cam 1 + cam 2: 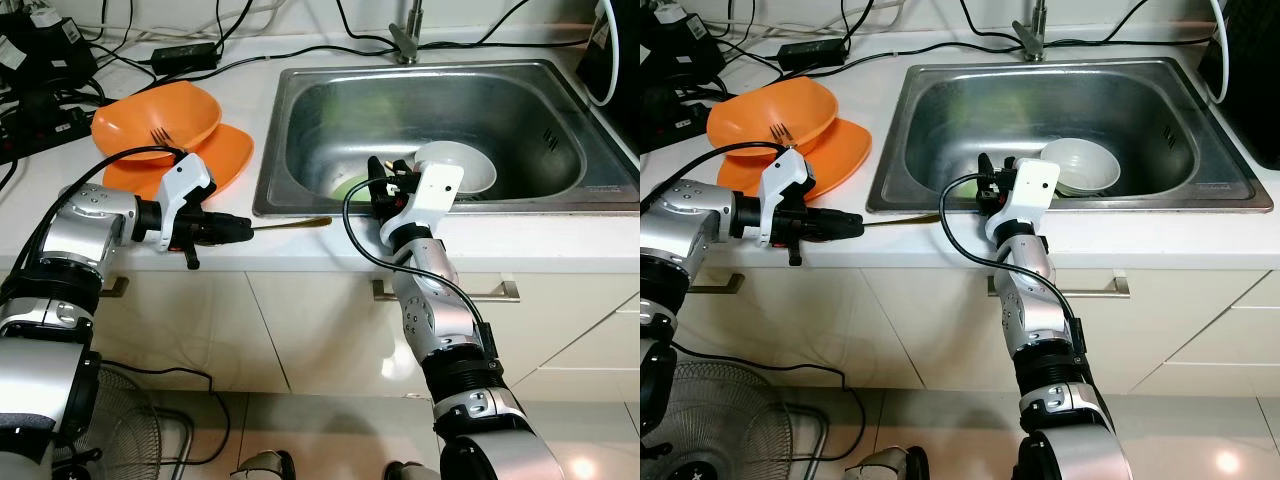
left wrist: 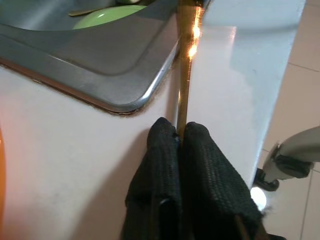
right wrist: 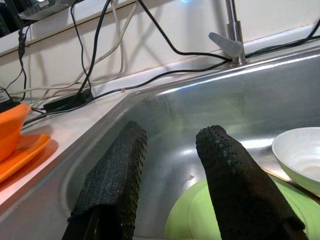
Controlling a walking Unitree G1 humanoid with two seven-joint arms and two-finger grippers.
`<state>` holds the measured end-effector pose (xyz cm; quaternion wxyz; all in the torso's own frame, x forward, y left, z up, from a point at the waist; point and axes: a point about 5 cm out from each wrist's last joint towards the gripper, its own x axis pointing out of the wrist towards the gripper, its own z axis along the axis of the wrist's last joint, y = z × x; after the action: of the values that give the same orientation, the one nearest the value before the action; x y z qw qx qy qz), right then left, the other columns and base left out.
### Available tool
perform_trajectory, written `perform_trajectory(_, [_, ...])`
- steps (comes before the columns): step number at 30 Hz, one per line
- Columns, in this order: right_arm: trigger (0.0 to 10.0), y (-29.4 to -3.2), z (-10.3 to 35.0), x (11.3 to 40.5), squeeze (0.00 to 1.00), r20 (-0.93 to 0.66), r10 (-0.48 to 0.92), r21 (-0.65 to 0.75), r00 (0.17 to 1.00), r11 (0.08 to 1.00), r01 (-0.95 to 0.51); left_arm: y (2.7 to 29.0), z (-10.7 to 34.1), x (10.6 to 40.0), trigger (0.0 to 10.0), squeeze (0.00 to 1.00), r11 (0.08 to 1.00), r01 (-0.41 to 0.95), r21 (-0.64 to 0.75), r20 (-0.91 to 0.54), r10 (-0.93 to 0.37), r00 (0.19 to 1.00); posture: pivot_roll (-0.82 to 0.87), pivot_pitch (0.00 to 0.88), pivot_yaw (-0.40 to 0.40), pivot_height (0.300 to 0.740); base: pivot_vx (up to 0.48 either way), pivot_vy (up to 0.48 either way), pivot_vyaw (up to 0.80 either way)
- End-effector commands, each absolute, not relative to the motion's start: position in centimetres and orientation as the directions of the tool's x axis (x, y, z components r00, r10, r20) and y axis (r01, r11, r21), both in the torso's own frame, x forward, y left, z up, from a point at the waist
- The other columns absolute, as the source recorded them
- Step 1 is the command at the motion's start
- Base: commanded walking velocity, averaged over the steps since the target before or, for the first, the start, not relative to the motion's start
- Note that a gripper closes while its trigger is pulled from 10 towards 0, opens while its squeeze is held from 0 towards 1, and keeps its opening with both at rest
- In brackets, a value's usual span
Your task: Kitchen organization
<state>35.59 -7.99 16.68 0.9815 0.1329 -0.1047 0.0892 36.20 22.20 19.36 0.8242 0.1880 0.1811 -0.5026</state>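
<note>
Now left gripper (image 1: 246, 229) jaws clamp gold utensil (image 1: 293, 224) on counter; right gripper (image 3: 170, 175) jaws apart over sink (image 1: 300, 120).

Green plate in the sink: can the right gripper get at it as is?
Probably only in part. The right gripper hangs open just above the green plate, with its near part bare, but the white bowl sits on the plate's far side.

Black cables (image 1: 300, 52) and a power adapter (image 1: 184, 55) lie along the counter's back. A fan (image 1: 125, 440) stands on the tiled floor (image 1: 320, 430).
</note>
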Motion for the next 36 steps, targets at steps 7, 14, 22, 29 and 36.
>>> perform_trajectory(7, [10.0,-7.4,16.4,35.5,0.00,0.217,0.155,0.252,0.964,0.945,-0.209,21.6,17.5,36.5,0.0,0.00,0.519,0.827,0.216,-0.461,-0.692,0.555,0.04,0.094,0.109,0.732,0.000,0.000,0.00])
perform_trajectory(14, [10.0,-7.8,16.5,35.5,0.00,0.220,0.147,0.249,0.964,0.947,-0.201,18.5,20.5,35.9,10.0,0.00,0.527,0.809,0.260,-0.206,-0.788,0.580,0.04,0.091,0.102,0.732,0.000,0.000,0.00])
perform_trajectory(22, [10.0,-7.8,16.5,35.6,0.00,0.219,0.152,0.247,0.964,0.947,-0.206,17.2,24.1,35.6,10.0,0.00,0.647,0.666,0.372,0.011,-0.720,0.694,0.04,0.087,0.090,0.732,0.000,0.000,0.00])
perform_trajectory(29, [10.0,-7.9,16.5,35.7,0.00,0.218,0.157,0.238,0.963,0.949,-0.208,16.0,26.1,35.3,10.0,0.00,0.730,0.479,0.488,0.150,-0.611,0.777,0.04,0.084,0.079,0.732,0.000,0.000,0.00])
perform_trajectory(36, [10.0,-9.1,17.6,36.2,1.00,0.247,0.149,0.235,0.958,0.949,-0.209,14.0,24.4,34.4,10.0,0.00,0.797,0.429,0.424,0.205,-0.546,0.812,0.02,0.092,0.057,0.732,0.000,0.000,0.00])
